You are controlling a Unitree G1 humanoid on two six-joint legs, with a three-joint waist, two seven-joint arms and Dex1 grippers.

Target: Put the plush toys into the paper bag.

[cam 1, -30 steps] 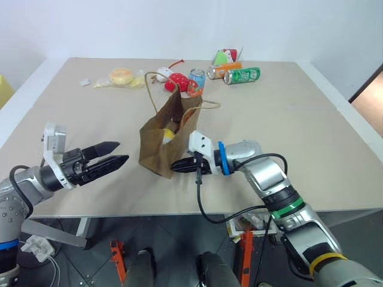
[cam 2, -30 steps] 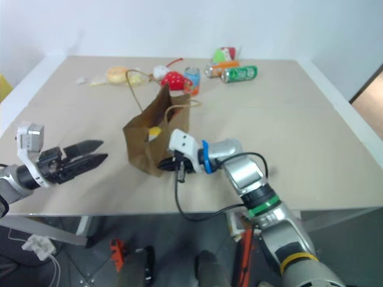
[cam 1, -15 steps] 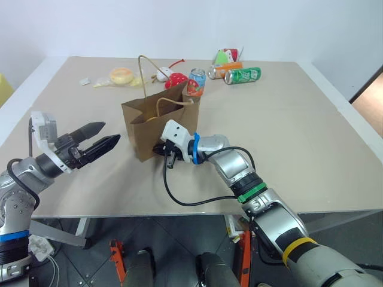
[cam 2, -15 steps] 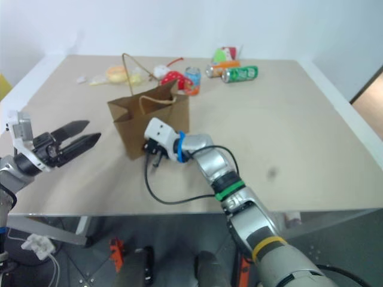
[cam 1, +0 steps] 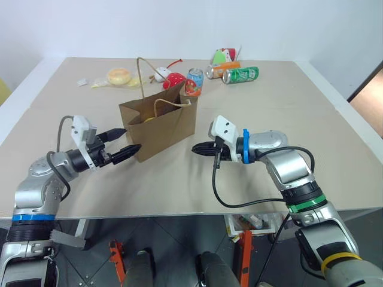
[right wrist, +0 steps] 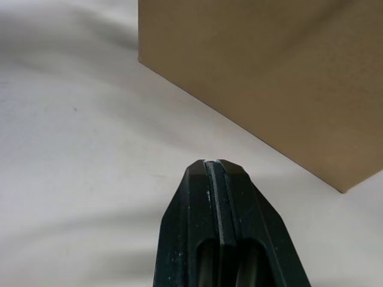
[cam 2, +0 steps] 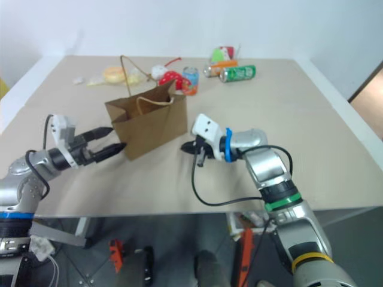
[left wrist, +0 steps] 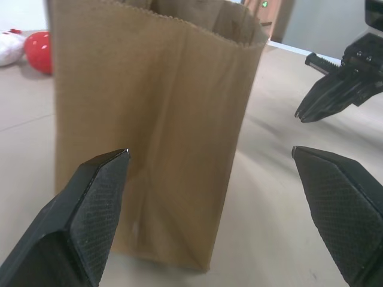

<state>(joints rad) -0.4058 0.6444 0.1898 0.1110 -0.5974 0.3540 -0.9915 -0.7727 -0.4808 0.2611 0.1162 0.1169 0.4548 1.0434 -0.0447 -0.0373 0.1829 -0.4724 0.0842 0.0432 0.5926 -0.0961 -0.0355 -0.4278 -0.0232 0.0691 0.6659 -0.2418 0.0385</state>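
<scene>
Since the earlier frames, the plain brown kraft paper bag (cam 1: 160, 122) has gone from leaning over to standing upright on the beige table (cam 1: 287, 113), and the right gripper (cam 1: 197, 149), which was pressed against the bag's front, has pulled away to the bag's right side.

The bag's mouth is open, and its twisted paper cord handles rise from the top. Just inside the rim shows a small patch of yellow (cam 1: 148, 119), possibly the yellow end of the egg-shaped white plush toy, though too little is visible to be sure.

The left gripper (cam 1: 124, 143) has moved in close at the bag's left lower corner. Its two black fingers are spread wide and hold nothing.

The right gripper hovers near the bag without touching it. Its fingers are pressed tightly together and empty.

Farther back on the table lie a red strawberry plush (cam 1: 174, 79), a small white plush with a red cord (cam 1: 161, 73), a blue drink can (cam 1: 195, 81), an orange can (cam 1: 224, 69) and a green can (cam 1: 242, 75).
</scene>
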